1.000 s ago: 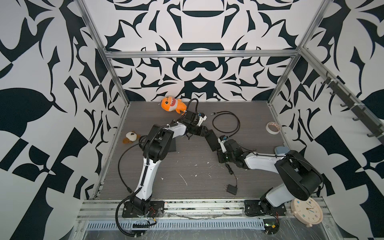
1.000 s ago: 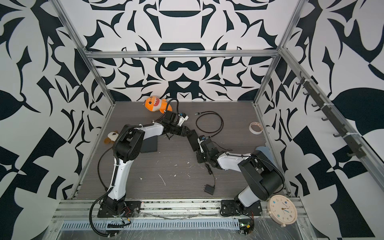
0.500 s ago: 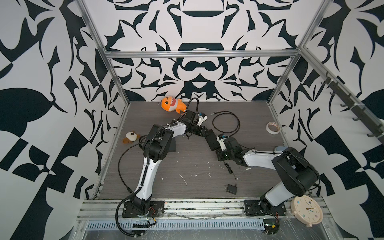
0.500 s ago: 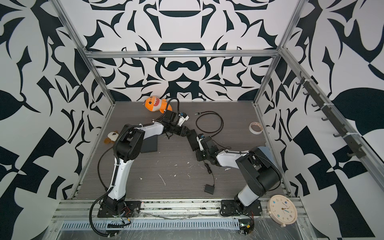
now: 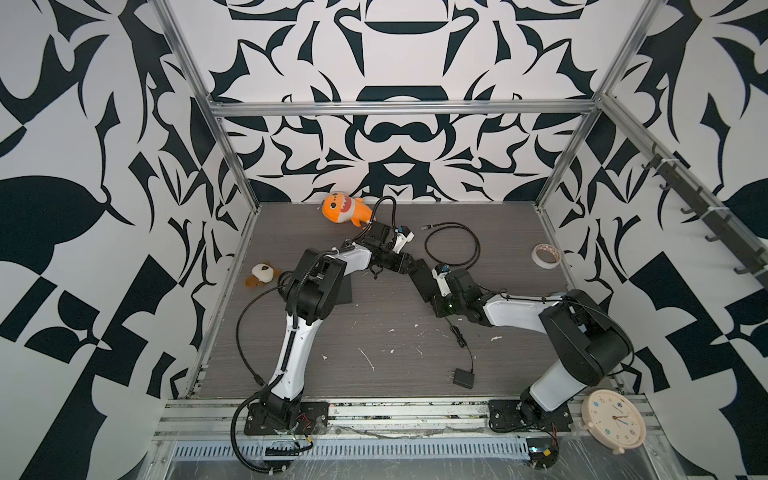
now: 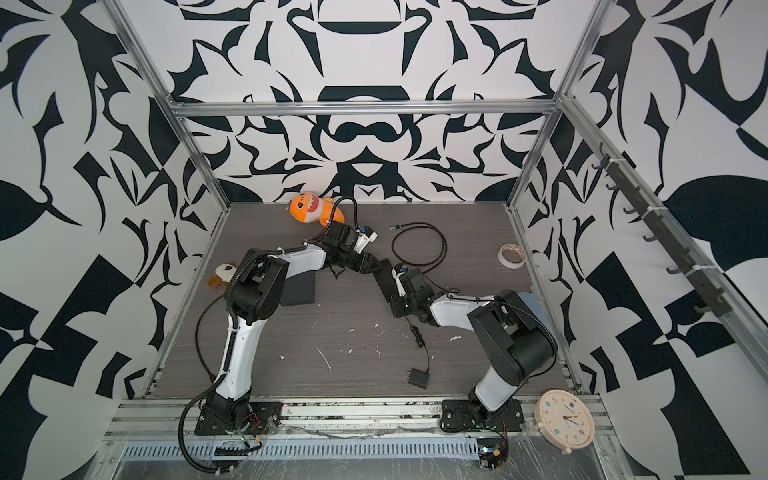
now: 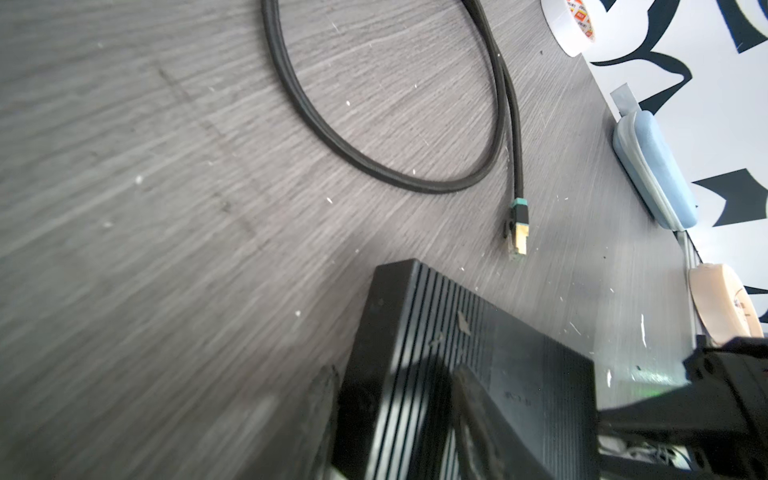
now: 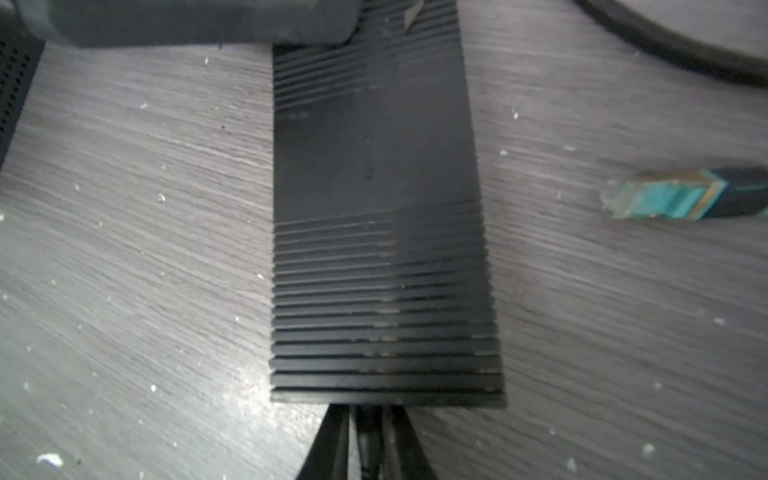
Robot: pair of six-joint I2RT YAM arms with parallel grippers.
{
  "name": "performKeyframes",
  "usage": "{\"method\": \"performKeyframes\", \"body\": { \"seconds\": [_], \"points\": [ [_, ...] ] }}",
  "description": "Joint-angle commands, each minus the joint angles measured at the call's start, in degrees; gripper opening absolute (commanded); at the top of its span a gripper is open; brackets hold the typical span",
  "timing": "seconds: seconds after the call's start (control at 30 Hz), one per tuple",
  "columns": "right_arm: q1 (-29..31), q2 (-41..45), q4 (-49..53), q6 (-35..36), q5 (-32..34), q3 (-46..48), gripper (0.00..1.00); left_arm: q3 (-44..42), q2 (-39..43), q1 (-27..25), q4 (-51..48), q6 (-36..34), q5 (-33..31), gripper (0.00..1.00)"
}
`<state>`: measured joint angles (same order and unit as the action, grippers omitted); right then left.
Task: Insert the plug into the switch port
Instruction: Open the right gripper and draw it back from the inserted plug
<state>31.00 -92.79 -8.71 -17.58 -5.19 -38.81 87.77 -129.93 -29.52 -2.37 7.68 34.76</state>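
Black-and-white patterned walls close in a grey wood-grain table speckled with white crumbs. The largest thing that matters on it is the switch, a flat black ribbed box lying near the middle, between my two arms.

My left gripper is clamped on its far end, with one finger laid over the ribbed top and the other at its edge, holding it steady. My right gripper is at the opposite end, its jaws drawn narrow on either side of the plug. Thin slivers of light show beside the plug, so I cannot tell whether I am pinching it or only flanking it.

Beyond the switch, a network cable lies in a loop. Its gold-and-teal connector rests loose on the table just beside the box, touching nothing. Near the front edge sits the wall adapter. Its thin cord runs up toward my right gripper.

The plug itself is a slim dark barrel that meets the near end face of the switch. The port is hidden from every view, so I cannot see how deep the plug sits.

I judge the carrying and lining up to be done, and the plug to be at the port or already in it. What is left is to make sure it is pushed fully home, then release it without dragging the cord, and let go of the switch.
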Motion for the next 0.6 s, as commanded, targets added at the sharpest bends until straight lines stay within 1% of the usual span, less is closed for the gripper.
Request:
{"method": "performKeyframes", "body": {
  "seconds": [0.0, 0.07, 0.13, 0.27, 0.33, 0.4, 0.5, 0.57],
  "points": [
    [-0.7, 3.4, 0.8, -0.9, 0.9, 1.0, 0.24, -5.9, 1.6, 0.2, -0.2, 8.0, -0.2, 0.48],
    [-0.7, 5.5, 3.8, -1.9, 0.9, 2.1, 0.29, -8.0, 3.2, 1.6, 3.1, 11.2, -3.6, 0.49],
    [-0.8, 8.3, 6.5, -2.7, 0.4, 2.8, 0.33, -8.6, 3.8, 2.4, 4.1, 12.4, -5.7, 0.49],
    [-0.8, 14.6, 11.6, -3.2, -0.7, 3.5, 0.38, -7.7, 3.7, 2.5, 4.5, 13.9, -6.6, 0.50],
    [-0.7, 17.1, 14.2, -2.4, 0.1, 2.9, 0.38, -7.4, 3.5, 2.5, 4.7, 14.3, -6.7, 0.50],
    [-0.8, 18.6, 15.7, -0.8, 0.6, 2.8, 0.36, -7.5, 3.5, 2.5, 5.3, 14.9, -7.0, 0.50],
    [-0.7, 17.2, 15.8, 1.5, 0.3, 2.4, 0.32, -7.4, 3.5, 2.5, 5.7, 15.2, -7.1, 0.50],
    [-0.7, 14.6, 15.8, 3.0, 1.1, 1.7, 0.31, -7.1, 3.4, 2.5, 5.5, 15.1, -7.1, 0.50]
  ]
}}
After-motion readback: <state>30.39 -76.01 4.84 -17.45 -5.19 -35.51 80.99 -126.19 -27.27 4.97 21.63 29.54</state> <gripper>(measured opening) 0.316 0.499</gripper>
